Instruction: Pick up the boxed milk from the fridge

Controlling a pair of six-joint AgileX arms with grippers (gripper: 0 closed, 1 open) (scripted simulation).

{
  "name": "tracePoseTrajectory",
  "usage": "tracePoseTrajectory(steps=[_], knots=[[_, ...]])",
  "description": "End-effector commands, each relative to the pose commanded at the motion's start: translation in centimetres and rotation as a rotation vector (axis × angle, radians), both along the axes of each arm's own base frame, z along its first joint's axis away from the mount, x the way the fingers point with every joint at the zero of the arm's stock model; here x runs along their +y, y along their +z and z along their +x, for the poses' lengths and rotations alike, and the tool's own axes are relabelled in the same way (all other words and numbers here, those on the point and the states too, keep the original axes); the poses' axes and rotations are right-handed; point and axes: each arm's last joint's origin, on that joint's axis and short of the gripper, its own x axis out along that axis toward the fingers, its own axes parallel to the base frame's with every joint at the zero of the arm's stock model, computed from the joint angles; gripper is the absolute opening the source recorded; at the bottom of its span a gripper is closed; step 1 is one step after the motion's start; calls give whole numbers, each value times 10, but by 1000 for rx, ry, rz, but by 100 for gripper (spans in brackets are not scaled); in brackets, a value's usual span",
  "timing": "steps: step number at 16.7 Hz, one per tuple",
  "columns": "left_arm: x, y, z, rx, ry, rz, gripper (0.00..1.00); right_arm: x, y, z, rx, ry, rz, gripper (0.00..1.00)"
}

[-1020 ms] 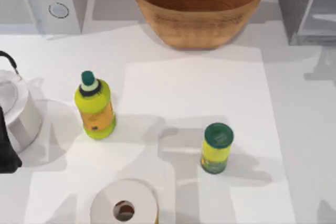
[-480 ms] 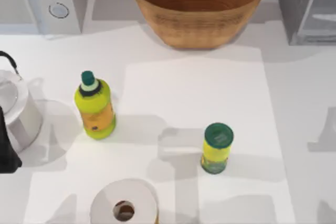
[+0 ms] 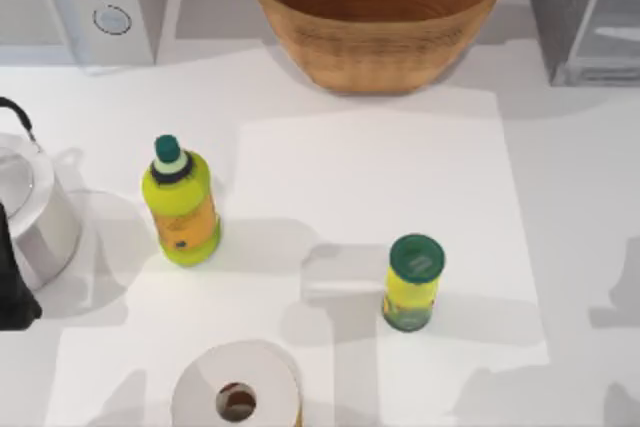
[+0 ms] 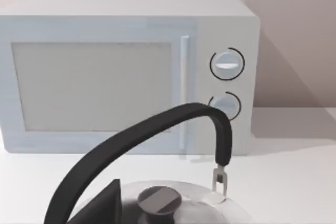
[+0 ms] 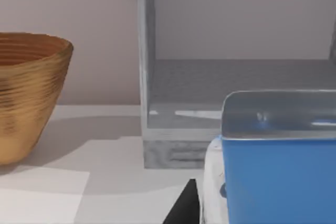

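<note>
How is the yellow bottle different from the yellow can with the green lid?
The bottle narrows to a neck with a small dark green cap; the can is straight-sided with a wide, flat green lid. The bottle looks bigger than the can and wears an orange label. The bottle stands toward the table's left, the can toward its right. Both are yellow-green and upright.

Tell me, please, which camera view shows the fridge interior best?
The right wrist view: it looks straight into the fridge, showing its pale back wall and grey floor, behind the boxed milk. The top view catches a corner of the fridge at the table's far right.
</note>
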Motion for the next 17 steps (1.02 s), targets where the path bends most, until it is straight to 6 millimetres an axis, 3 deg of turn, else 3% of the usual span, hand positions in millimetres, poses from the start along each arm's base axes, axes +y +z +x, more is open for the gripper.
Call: tracePoseTrajectory(steps=[9,17], knots=[[0,0,0,0,0,0,100,1,7,12,25,65,-10,0],[0,0,0,0,0,0,100,6,10,65,91,290,-19,0]])
